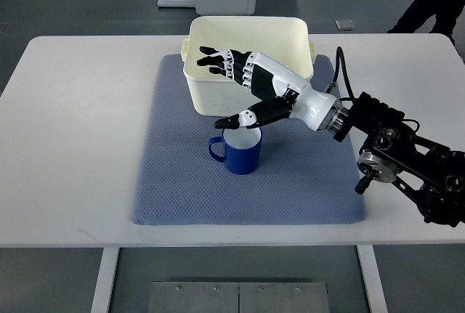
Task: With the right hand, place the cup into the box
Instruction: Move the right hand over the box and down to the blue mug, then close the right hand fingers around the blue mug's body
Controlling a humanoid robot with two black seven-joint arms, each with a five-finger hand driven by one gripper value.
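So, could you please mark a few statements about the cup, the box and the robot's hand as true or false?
1. The blue cup stands upright on the blue mat. True.
2. The cup is already inside the white box. False: it stands on the mat in front of the box.
3. The right hand is open, fingers spread above the box, thumb over the cup's rim. True.
4. The cup's handle points toward the picture's right. False: it points left.
5. The left hand is gripping the box. False: no left hand is in view.
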